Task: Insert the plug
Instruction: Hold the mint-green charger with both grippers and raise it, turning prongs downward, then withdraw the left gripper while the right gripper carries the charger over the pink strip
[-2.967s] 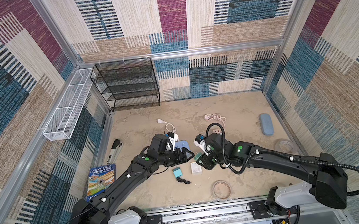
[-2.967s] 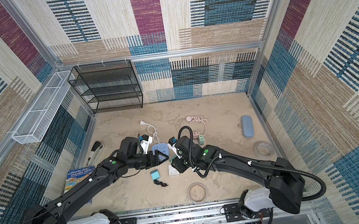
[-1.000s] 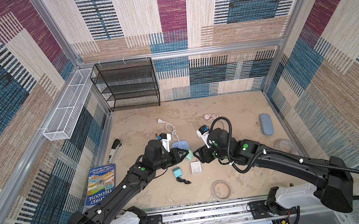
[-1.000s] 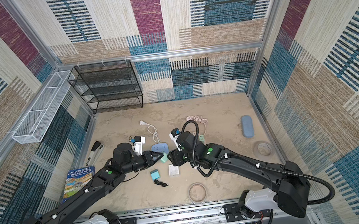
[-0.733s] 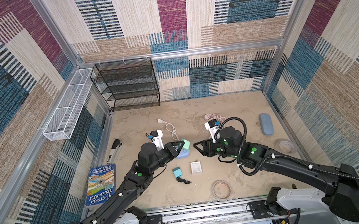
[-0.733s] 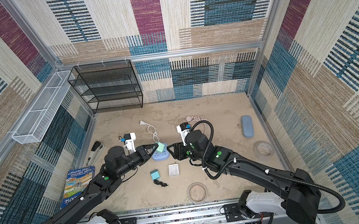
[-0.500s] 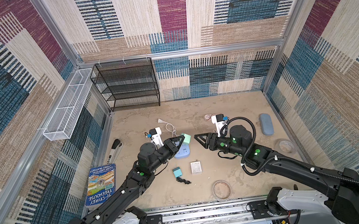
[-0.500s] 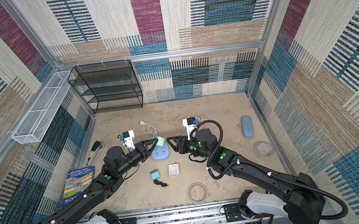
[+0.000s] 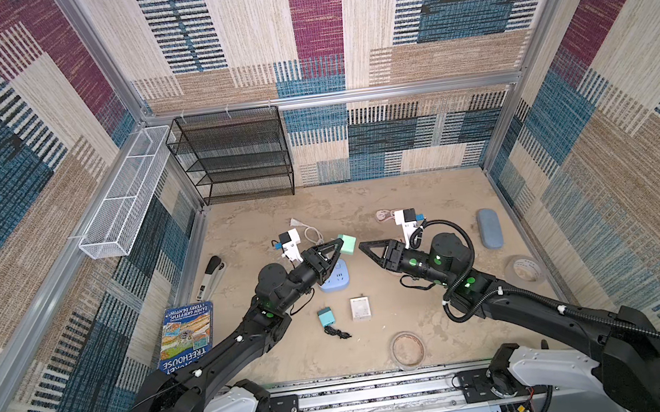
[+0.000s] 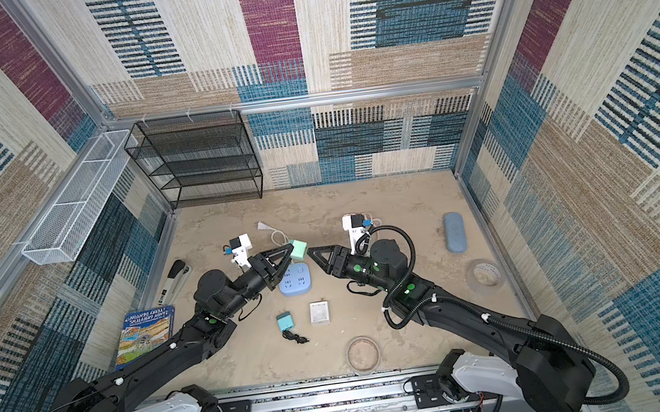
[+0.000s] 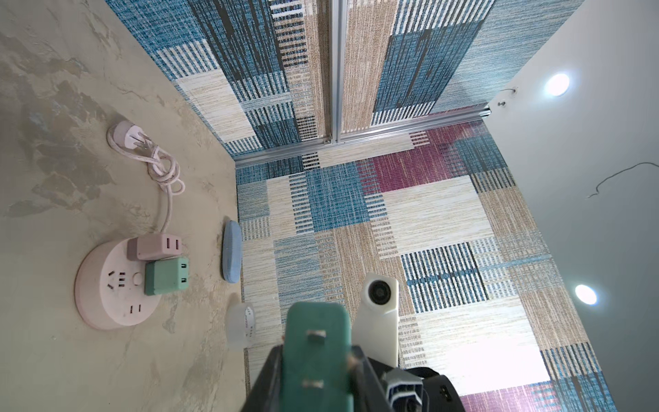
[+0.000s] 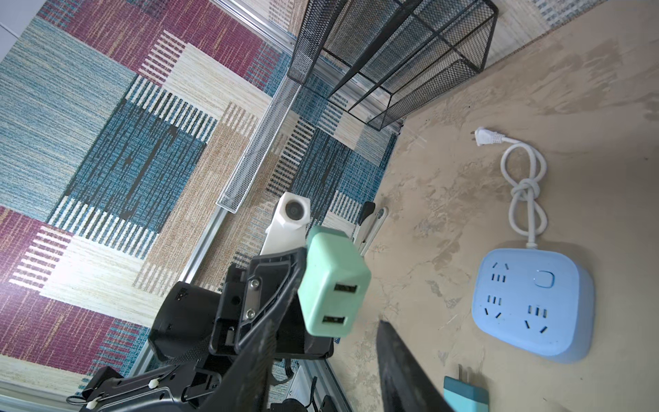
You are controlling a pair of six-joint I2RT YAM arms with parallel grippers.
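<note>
Plug (image 9: 348, 243) lifted: boxy, mint, matte (pinched by left fingers (image 12: 264, 264)).

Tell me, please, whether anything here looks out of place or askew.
The mint-green charger in the left pincer is held in the air with its prongs pointing back toward the arm, not down at the blue power strip. That strip's white cord is knotted.

Mint-green plug (image 9: 348, 243); pale blue power strip (image 10: 295, 281); pink round socket (image 11: 114, 285); black mesh rack (image 9: 231, 154); white wire basket (image 9: 123, 199)
</note>
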